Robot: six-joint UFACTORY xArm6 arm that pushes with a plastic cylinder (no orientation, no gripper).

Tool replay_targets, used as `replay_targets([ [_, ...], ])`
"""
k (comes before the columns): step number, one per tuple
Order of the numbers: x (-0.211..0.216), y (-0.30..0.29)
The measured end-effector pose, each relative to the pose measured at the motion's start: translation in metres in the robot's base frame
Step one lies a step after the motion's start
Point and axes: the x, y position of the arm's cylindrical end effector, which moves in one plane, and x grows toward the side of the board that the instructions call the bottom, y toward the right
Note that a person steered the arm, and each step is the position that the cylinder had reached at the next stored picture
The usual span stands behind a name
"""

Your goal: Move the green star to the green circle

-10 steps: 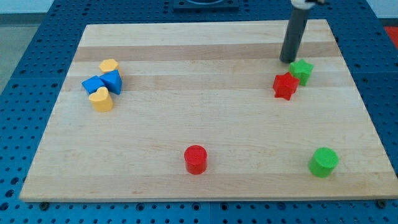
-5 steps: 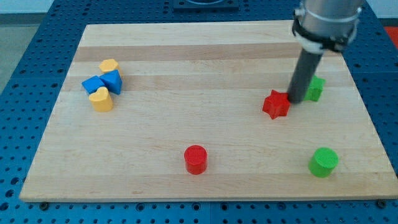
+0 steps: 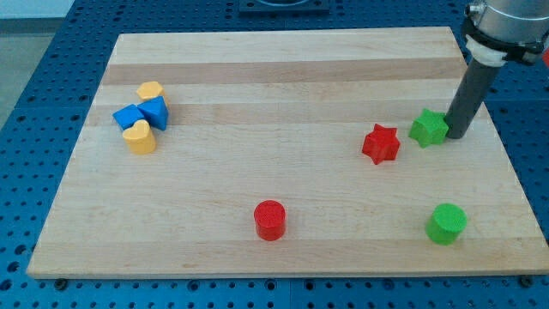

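The green star [image 3: 428,128] lies at the view's right, above the middle of the board. My tip [image 3: 455,136] stands right against its right side, touching or nearly so. The green circle [image 3: 446,223] lies near the view's bottom right, well below the star. The rod rises from the tip to the view's top right corner.
A red star [image 3: 381,143] lies just left of the green star. A red circle [image 3: 269,220] sits at the bottom centre. At the view's left, two blue blocks [image 3: 142,114] and two yellow blocks [image 3: 139,136] cluster together. The wooden board [image 3: 274,77] ends close to the tip's right.
My tip went down between the two stars, pushing the red star left, then moved round to the green star's right side. The green star has shifted slightly down.
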Motion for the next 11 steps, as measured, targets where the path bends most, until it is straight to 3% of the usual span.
replay_targets([
  [2,-0.017,-0.007],
  [4,-0.074,-0.032],
  [5,-0.064,-0.050],
  [10,0.107,-0.049],
  [11,0.111,-0.049],
])
